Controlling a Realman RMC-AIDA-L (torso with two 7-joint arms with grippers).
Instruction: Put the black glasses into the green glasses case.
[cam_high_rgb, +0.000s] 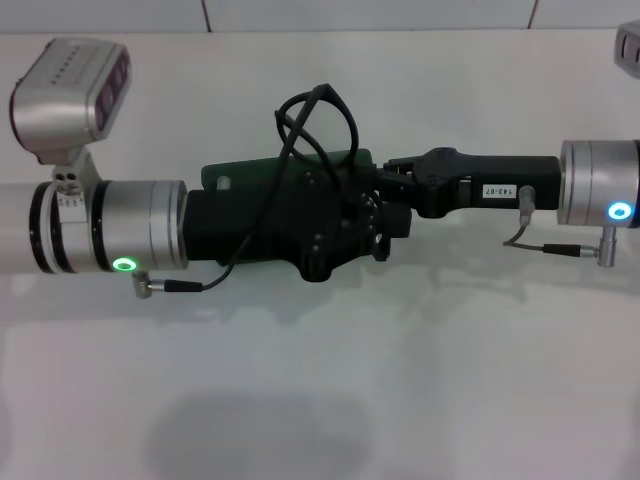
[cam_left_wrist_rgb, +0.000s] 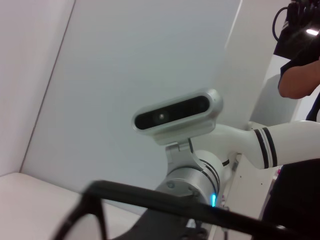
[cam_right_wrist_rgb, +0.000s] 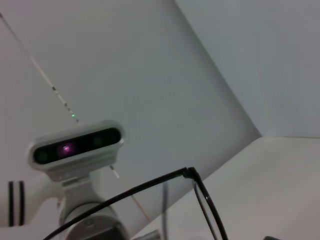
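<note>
Both arms meet over the middle of the white table (cam_high_rgb: 320, 380), well back from its near edge, and the work is bunched up between them. The black glasses (cam_high_rgb: 318, 118) stand up above the cluster, their thin frame looping toward the far edge of the table; in the left wrist view the frame (cam_left_wrist_rgb: 150, 197) runs close across the lens, and in the right wrist view the rim and a temple (cam_right_wrist_rgb: 197, 195) show against the wall. The green glasses case (cam_high_rgb: 262, 172) lies beneath and behind the left tool (cam_high_rgb: 350, 225), only a strip of it showing, so I cannot tell whether its lid is up. The right tool (cam_high_rgb: 395, 175) reaches in from the other side and touches the same knot of parts. Which tool actually has the glasses I cannot make out, but both stand shut or nearly so. As for handling, I judge the glasses very light, springy at the temples and easily bent or scratched; the bridge or the frame's upper rim seems the safest hold, never the lenses. The smooth plastic may slip under a hard pinch, so a gentle grip would suit. The case looks stiff and should sit steady.
</note>
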